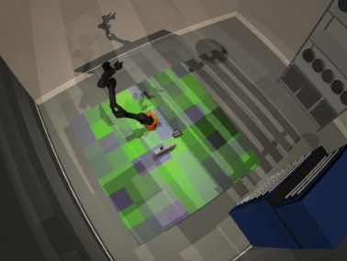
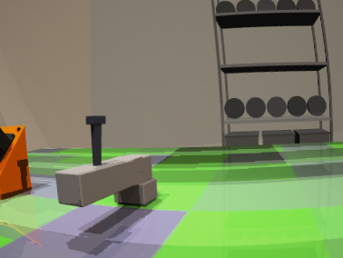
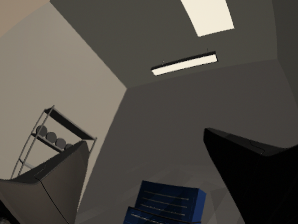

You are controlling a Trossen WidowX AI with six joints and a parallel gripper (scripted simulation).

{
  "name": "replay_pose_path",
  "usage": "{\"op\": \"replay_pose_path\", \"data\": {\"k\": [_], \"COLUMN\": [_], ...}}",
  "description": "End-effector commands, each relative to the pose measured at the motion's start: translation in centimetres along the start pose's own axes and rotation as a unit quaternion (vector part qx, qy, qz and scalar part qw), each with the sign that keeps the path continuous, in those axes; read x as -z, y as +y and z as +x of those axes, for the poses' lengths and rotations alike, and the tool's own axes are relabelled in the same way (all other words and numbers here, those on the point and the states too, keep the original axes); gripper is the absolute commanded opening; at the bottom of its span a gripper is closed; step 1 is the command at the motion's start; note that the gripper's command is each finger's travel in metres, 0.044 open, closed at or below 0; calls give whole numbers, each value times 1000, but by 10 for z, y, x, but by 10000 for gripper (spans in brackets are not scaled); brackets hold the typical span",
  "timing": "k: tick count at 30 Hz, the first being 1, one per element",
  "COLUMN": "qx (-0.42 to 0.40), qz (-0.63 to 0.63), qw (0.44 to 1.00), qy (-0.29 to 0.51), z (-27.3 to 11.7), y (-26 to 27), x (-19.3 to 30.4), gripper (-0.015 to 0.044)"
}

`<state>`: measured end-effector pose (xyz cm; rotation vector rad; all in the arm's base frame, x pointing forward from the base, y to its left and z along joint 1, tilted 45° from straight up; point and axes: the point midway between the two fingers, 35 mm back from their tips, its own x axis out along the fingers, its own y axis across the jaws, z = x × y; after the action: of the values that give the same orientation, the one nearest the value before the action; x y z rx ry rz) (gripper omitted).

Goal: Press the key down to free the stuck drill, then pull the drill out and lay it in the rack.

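- The gripper (image 1: 113, 67) (image 3: 147, 141) is released: its fingers stand wide apart with nothing between them. It is raised on the black arm (image 1: 114, 94), turned away from the grey bar.
- The arm's orange base (image 1: 155, 122) (image 2: 15, 168) stands on the patchwork mat (image 1: 179, 184) (image 2: 254, 195), near the bar. Any marking on the base is too small to read.
- The grey bar (image 1: 163, 150) (image 2: 104, 178) lies level above the mat. A black T-shaped pin (image 2: 96, 143) stands upright out of its top, its wider head uppermost. Whether this pin is the drill or the key, I cannot tell.
- In the exterior view a lower grey block (image 2: 136, 193) sits at the bar's farther end. The nearer end juts out, with open room and a shadow beneath it.
- A small grey piece (image 1: 177, 133) shows near the bar from above; whether it is that same block, I cannot tell.
- Around these parts the mat spreads widely, its straight edges meeting the grey floor (image 1: 202, 232).
- Past one mat corner stand blue units (image 1: 271, 221) (image 3: 170, 200), side by side with a dark gap between. Pale strips run across them; whether these carry writing is too small to tell.
- Farther off, a tall metal shelf unit (image 1: 328, 46) (image 2: 272, 68) (image 3: 70, 122) holds rows of dark round items (image 1: 318, 62) (image 2: 255, 107) (image 3: 51, 136). Three dark boxes (image 2: 242, 138) sit at its foot, contents hidden.
- Highest, a long lit lamp (image 3: 185, 65) hangs near a bright panel (image 3: 210, 16).
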<state>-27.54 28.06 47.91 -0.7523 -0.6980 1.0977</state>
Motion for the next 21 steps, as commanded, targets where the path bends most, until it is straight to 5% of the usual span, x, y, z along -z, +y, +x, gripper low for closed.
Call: {"op": "replay_pose_path", "data": {"k": [1,11,15,21], "qx": [0,6,25,26], "qz": [0,-45,-164,-329], "qw": [1000,999,986,942], "qy": [0,-13,17,68], "z": [0,5,51,122], "y": [0,-2,10,27], "x": [0,-1,18,66], "gripper": [374,111,6,0]}}
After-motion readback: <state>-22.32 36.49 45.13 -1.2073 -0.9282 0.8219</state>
